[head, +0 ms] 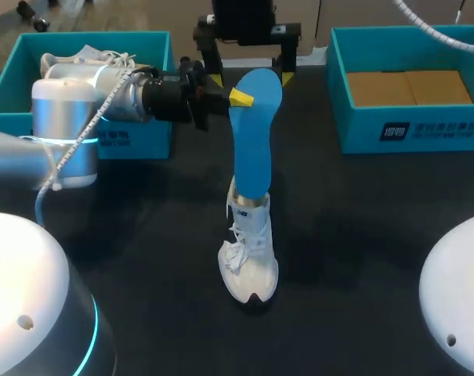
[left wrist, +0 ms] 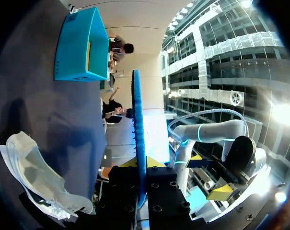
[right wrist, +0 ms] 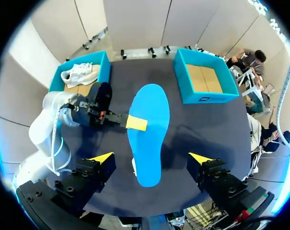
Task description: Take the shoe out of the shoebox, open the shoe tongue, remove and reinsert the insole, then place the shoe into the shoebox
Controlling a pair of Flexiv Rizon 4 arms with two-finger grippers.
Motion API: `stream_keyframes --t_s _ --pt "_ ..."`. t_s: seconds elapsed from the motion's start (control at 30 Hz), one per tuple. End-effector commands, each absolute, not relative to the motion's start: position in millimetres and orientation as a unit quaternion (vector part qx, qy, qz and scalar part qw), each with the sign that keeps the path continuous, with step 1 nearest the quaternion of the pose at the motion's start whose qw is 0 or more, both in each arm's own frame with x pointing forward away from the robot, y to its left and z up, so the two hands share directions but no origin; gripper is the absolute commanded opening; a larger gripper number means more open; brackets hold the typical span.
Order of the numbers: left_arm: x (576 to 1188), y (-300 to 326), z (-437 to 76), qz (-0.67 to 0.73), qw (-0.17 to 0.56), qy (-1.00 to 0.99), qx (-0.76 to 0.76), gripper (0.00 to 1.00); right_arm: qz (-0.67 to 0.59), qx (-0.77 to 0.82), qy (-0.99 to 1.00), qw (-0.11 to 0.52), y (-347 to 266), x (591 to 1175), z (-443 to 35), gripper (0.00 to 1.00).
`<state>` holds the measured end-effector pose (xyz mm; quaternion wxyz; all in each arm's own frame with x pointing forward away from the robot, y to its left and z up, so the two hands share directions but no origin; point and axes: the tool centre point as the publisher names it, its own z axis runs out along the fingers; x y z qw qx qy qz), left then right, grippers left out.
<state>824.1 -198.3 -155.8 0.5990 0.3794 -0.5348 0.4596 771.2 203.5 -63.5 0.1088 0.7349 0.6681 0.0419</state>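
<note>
Held flat at frame centre: blue insole (head: 255, 133), near end well above the white shoe (head: 249, 258) on the dark table (head: 362, 235). Pinched near its far end, from the left, by the left gripper (head: 238, 97). Hung at top centre, right gripper (right wrist: 150, 157), jaws spread wide, touching nothing. Flanked by teal shoeboxes, upper left (head: 9, 78) and upper right (head: 393, 129).

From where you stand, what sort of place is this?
Probably a robot test bench for shoe handling: a dark table carries a teal shoebox at its right and a white shoe in the middle, and the left gripper is shut on a blue insole.
</note>
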Motion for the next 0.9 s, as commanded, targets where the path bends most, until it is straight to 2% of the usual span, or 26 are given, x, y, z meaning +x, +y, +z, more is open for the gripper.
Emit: stream_keyframes --t_s 0.03,0.4,0.7,0.9 --pt "824 -198 -156 0.459 0.599 -0.536 0.38 0.0 0.042 0.735 0.668 0.109 203 772 -64 1.0" --pt "824 -198 -156 0.459 0.599 -0.536 0.38 0.0 0.042 0.735 0.668 0.109 203 772 -64 1.0" --pt "824 -198 -156 0.459 0.599 -0.536 0.38 0.0 0.08 0.744 0.66 0.062 195 772 -66 1.0" --pt "824 -198 -156 0.459 0.599 -0.536 0.38 0.0 0.087 0.746 0.657 0.058 186 771 -65 1.0"
